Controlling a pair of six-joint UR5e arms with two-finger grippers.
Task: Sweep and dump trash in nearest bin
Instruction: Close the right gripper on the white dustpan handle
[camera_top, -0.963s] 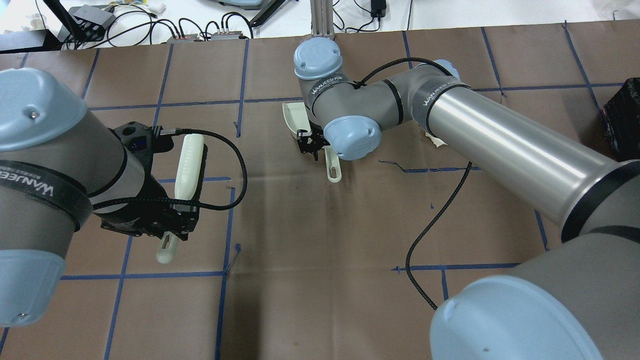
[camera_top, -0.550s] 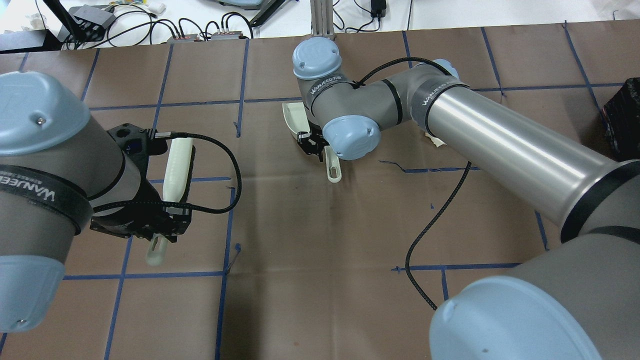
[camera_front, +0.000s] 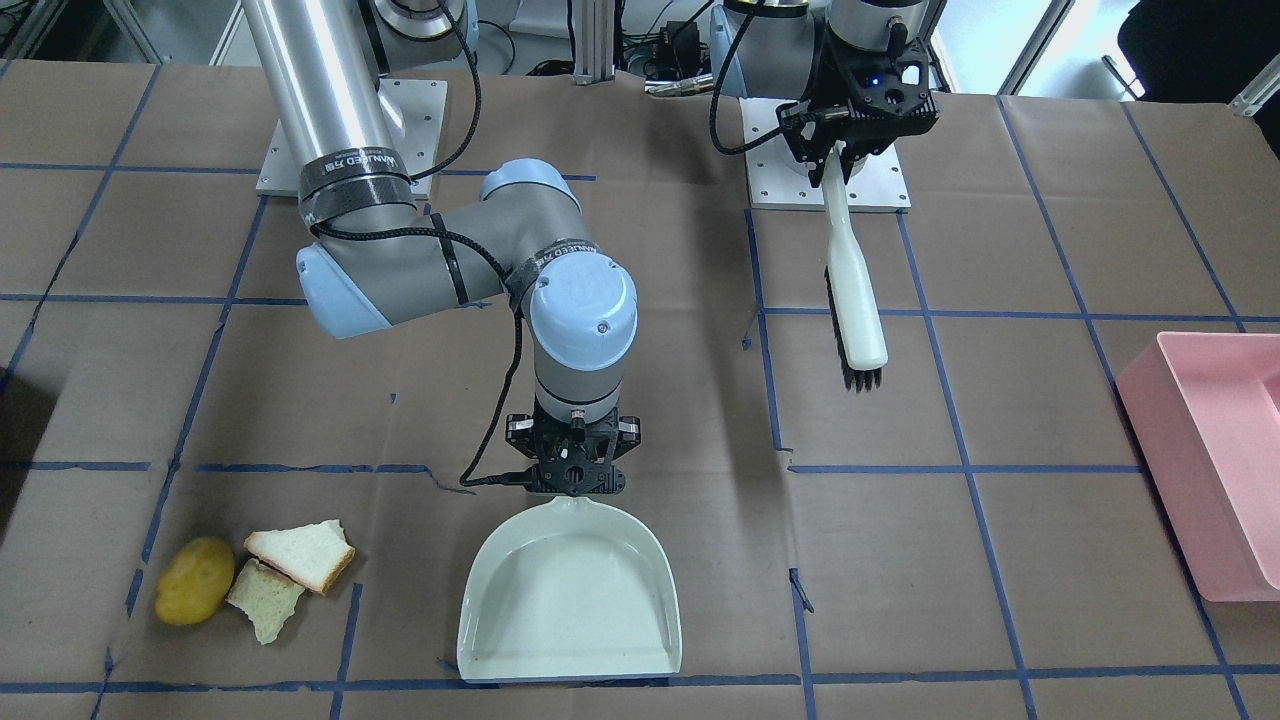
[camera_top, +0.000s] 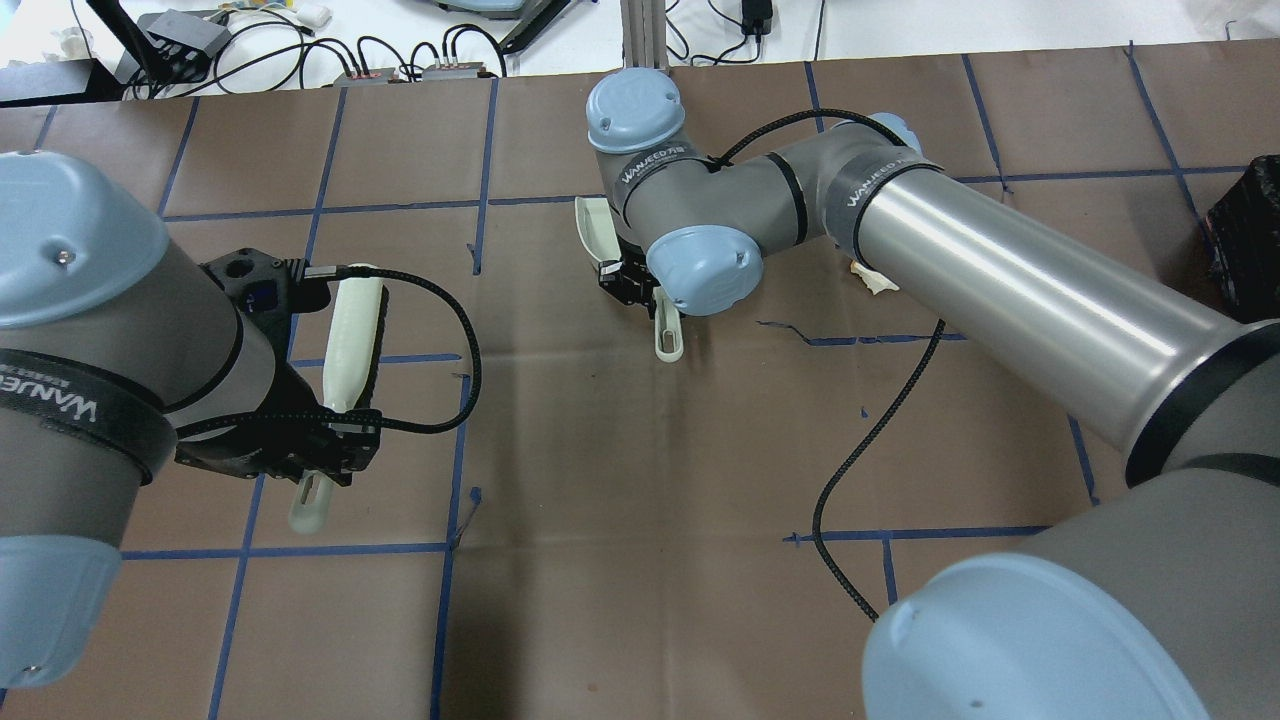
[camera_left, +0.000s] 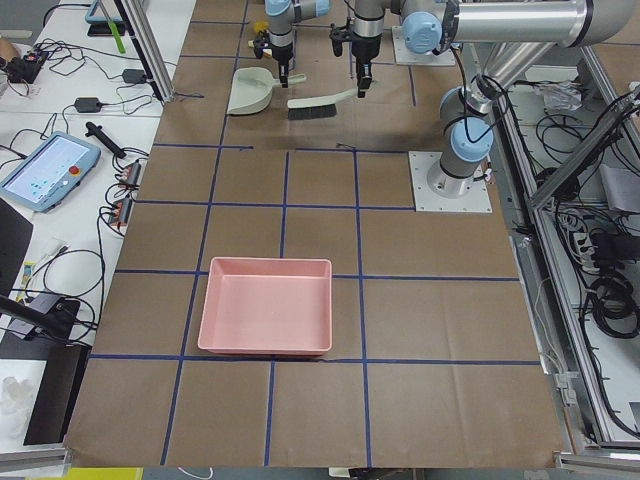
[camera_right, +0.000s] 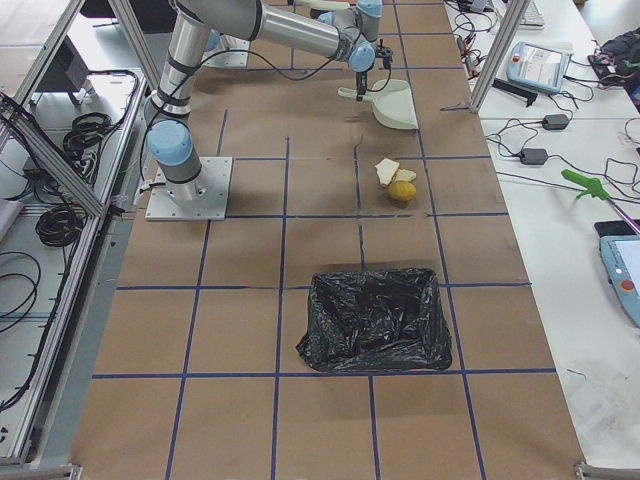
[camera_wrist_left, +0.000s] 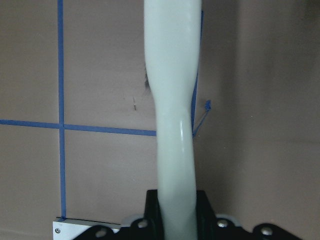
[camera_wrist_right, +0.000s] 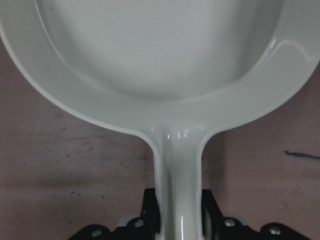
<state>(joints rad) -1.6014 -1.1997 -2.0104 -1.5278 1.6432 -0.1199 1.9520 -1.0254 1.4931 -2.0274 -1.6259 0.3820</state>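
The trash lies in a cluster: a yellow-brown lump (camera_front: 195, 593) with two torn bread pieces (camera_front: 302, 553) (camera_front: 265, 600) beside it. A white dustpan (camera_front: 570, 600) rests flat on the table to their right in the front-facing view, mouth turned away from the robot. My right gripper (camera_front: 575, 470) is shut on the dustpan's handle (camera_wrist_right: 179, 165). Over by the left arm's base, my left gripper (camera_front: 850, 125) is shut on the handle of a white brush (camera_front: 850, 280). The brush's dark bristles (camera_front: 862, 378) hang above the table, far from the trash.
A pink tray (camera_front: 1210, 460) sits at the table's end on my left. A bin lined with a black bag (camera_right: 375, 320) stands at the end on my right, closer to the trash. A black cable (camera_top: 860, 450) trails over the table under the right arm.
My left arm has carried the brush a little to the left in the overhead view. The right gripper has closed on the dustpan's handle.
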